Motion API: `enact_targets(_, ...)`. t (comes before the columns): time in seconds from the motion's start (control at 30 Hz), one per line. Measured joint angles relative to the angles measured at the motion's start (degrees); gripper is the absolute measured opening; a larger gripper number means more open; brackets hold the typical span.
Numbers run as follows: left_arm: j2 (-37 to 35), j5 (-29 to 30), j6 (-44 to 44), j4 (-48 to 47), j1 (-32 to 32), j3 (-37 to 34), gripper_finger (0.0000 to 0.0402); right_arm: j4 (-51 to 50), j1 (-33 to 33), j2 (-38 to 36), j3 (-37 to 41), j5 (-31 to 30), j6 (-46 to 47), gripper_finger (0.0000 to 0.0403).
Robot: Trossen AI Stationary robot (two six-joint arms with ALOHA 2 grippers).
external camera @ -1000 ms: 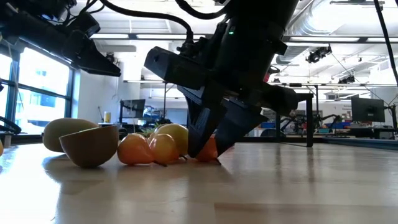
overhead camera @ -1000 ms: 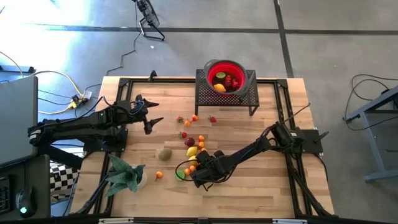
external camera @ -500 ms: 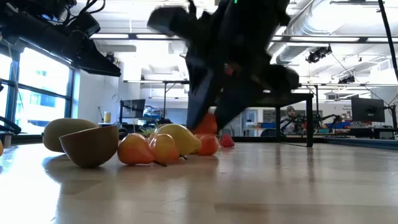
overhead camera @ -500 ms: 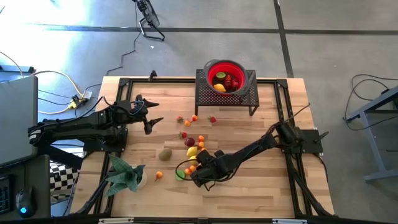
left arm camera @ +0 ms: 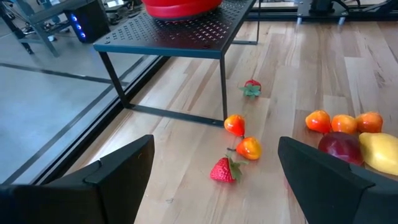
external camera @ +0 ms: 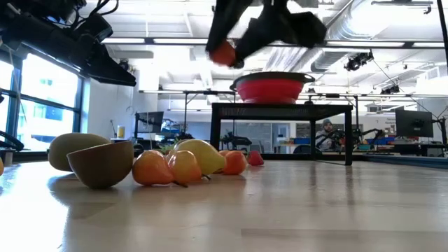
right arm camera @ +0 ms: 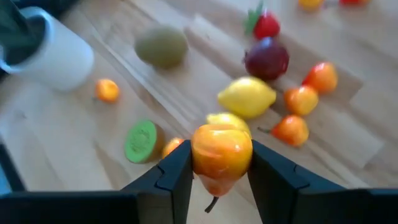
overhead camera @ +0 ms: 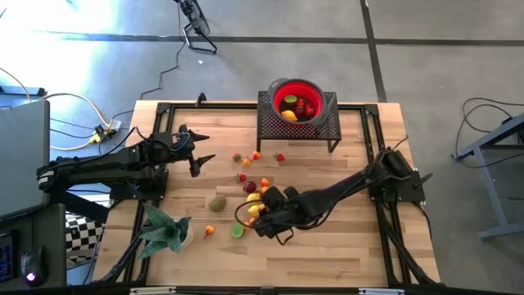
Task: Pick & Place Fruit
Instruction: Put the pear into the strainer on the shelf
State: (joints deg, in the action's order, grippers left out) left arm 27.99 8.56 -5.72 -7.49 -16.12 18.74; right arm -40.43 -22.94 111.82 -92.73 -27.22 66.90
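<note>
A: R gripper (right arm camera: 214,171) has come up off the tabletop (overhead camera: 344,246) w/ a small orange-yellow fruit (right arm camera: 221,149) pinched between its fingers (right arm camera: 177,171). A sec ago it was down at the wood, nose in the pile near the front edge; now the low view shows it high up, fruit (external camera: 223,54) w/ it.

B: So the pick's done?

A: Looks like it. Grip seems firm, fruit sits centred, stem hanging below. My guess: next is the carry to the red bowl (overhead camera: 297,98) on the black mesh stand (overhead camera: 270,123) at the back edge.

B: What's left down there?

A: Nearest the front edge: halved kiwi, green face up (right arm camera: 141,141), which was half hidden under the gripper before & is now clear. Beside it a lemon (right arm camera: 247,96), a dark-red plum (right arm camera: 267,59), a few little oranges (right arm camera: 291,130). Whole kiwi (overhead camera: 217,202) a bit toward the L edge. Pile itself hasn't shifted that I can see.

B: L arm?

A: L gripper (overhead camera: 199,156) hovers over the L half, toward the back, fingers (left arm camera: 118,171) spread wide, holding nothing. Same spot as earlier, no move.

B: Farther back?

A: Strawberry (left arm camera: 224,170) & two small oranges (left arm camera: 249,148) mid-tabletop, another strawberry (left arm camera: 251,88) by the stand leg. Bowl already has a few fruits in.
</note>
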Motion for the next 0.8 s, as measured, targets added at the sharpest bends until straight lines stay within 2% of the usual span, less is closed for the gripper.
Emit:
enact_targets(0.43,0.0,0.0,0.0,0.0,0.0,0.02,0.0337,-1.28,3.28,-11.8,-0.04,-6.11,-9.46,0.0127)
enact_targets(0.8,0.0,-0.01,0.0,0.0,0.0,0.0,0.0337,-1.26,11.64,-20.37,-0.06,-8.16,-19.84,0.0127)
